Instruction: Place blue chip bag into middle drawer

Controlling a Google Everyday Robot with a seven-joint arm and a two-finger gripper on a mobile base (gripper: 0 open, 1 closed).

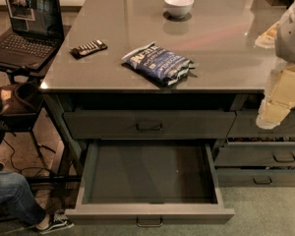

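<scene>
The blue chip bag [157,63] lies flat on the grey countertop [221,43], near its front edge and above the drawers. The middle drawer [150,214] is pulled wide open below it, its dark inside bare. My gripper [275,109] hangs at the right edge of the view, cream-coloured and pointing down. It is beside the counter's front edge, well to the right of the bag and apart from it. It holds nothing that I can see.
A black remote [88,48] lies left of the bag and a white bowl [179,5] stands at the back. The top drawer [149,124] is shut. Narrower drawers [284,156] are on the right. A laptop [27,26] and a person's leg [19,200] are at left.
</scene>
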